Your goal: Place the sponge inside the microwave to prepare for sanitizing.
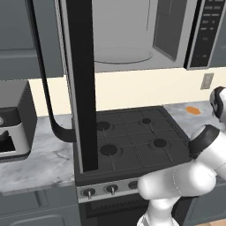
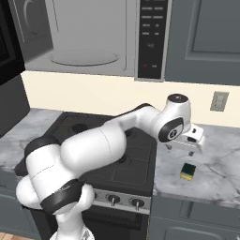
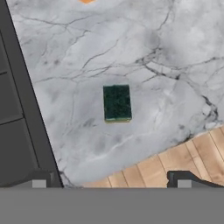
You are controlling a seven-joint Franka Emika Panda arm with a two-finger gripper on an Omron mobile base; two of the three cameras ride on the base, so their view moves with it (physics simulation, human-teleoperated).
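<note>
Marble-grey surface [image 2: 213, 173] to the right of the stove [image 2: 126, 168] carries the sponge [image 2: 188, 171], which lies flat with its dark green scrub side up, near the front edge and untouched. The gripper [image 2: 190, 151] hangs above it with its jaws spread wide and nothing between them; in the hand view the sponge [image 3: 117, 103] sits close to the middle, between the two fingertips [image 3: 39, 181] at the bottom of that view. This looks like the approach before the pickup: nothing is grasped yet. The next move probably calls for a straight descent, jaws lined up across the narrower sides of the sponge, then a close and a lift. Further back, a small orange piece [image 1: 192, 110] lies on the same surface near the wall. Above the stove the microwave [image 2: 89, 37] stands with its door [image 1: 81, 84] swung open and the glass turntable [image 2: 84, 57] bare, ready to receive the sponge.
</note>
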